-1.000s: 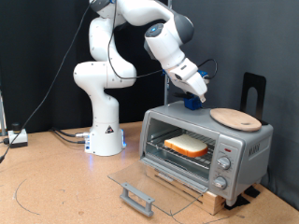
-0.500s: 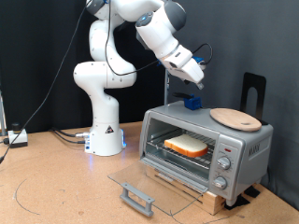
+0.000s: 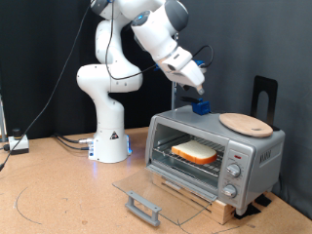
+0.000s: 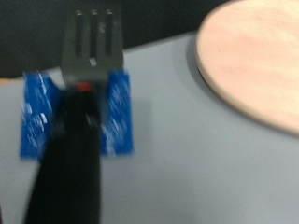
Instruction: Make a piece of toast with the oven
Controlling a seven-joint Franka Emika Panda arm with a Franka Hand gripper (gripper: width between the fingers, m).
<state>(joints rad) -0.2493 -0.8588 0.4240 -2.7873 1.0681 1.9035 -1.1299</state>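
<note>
The piece of toast lies on the wire rack inside the oven, whose glass door hangs open and flat. My gripper hovers above the oven's top, over a blue block. In the wrist view a black slotted spatula runs along the hand's axis, with its handle reaching the frame edge. The gripper is open and not holding it, though its fingers do not show apart from the handle. The blue block lies behind the spatula.
A round tan wooden board rests on the oven's top at the exterior view's right; it also shows in the wrist view. Two knobs sit on the oven's right. A black stand rises behind.
The gripper has risen from just above the blue block and moved up and towards the exterior view's left. The toast, oven door and board have not moved.
</note>
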